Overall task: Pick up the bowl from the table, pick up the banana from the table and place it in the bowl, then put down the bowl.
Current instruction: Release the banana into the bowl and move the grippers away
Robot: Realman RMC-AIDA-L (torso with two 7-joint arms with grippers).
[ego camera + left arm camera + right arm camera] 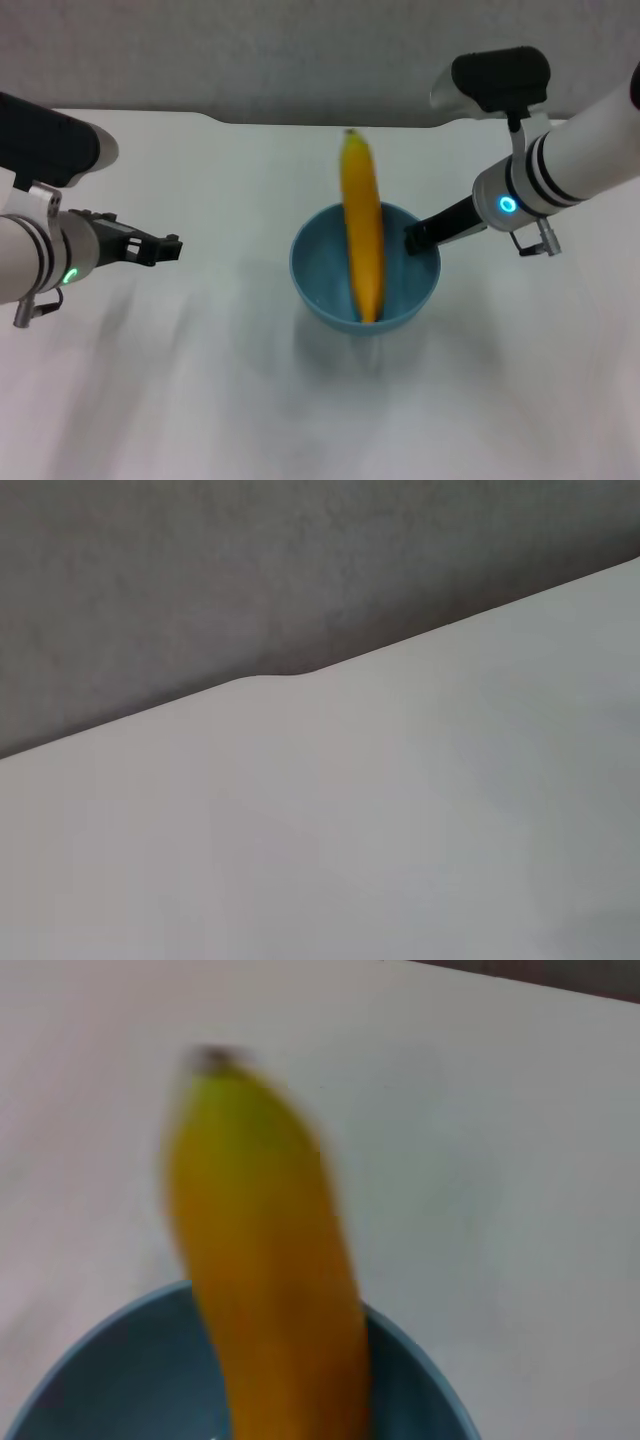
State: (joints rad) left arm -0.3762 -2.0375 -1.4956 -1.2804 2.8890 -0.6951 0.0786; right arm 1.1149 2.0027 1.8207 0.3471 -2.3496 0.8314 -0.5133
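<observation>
Head view: my right gripper (412, 238) pinches the glossy light-blue bowl (322, 270) rim, yellow banana (362, 230) inside; I lower level. Left gripper (170, 247) parked, its opening unclear.

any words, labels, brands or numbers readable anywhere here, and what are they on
None: no text can be read in any view.
The bowl, the banana and the table are plain.
The arms show only small lit rings, no lettering.
</observation>
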